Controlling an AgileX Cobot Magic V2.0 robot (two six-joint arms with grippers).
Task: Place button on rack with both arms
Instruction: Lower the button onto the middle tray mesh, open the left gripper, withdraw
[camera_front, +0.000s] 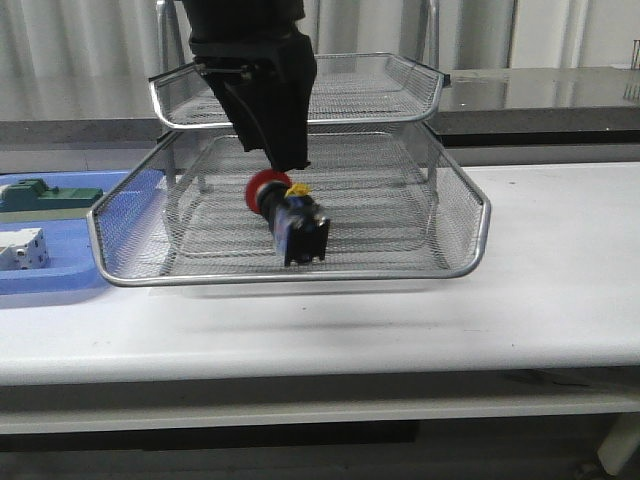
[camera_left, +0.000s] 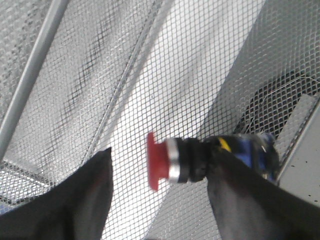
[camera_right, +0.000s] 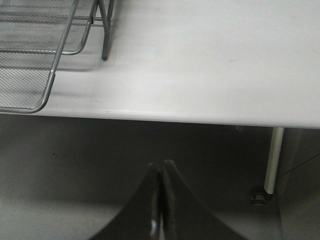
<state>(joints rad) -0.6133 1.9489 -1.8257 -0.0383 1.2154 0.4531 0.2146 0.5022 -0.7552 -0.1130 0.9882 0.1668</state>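
Observation:
The button (camera_front: 290, 220), with a red cap and a black-and-blue body, lies tilted on the mesh floor of the lower visible tier of the silver wire rack (camera_front: 480, 215). My left gripper (camera_front: 288, 160) hangs just above its red cap, in front of the tier above. In the left wrist view the button (camera_left: 190, 160) lies between the spread fingers of the left gripper (camera_left: 160, 152); its body is against one finger (camera_left: 240, 200) and the other finger stands clear of the cap. My right gripper (camera_right: 161, 167) is shut on nothing, high in front of the table edge, away from the rack (camera_right: 30, 50).
A flat blue tray (camera_front: 60, 270) sits left of the rack with a green block (camera_front: 45, 193) and a white block (camera_front: 22, 250) on it. The white table (camera_front: 540, 300) stretches to the right of the rack. A table leg (camera_right: 272, 160) shows in the right wrist view.

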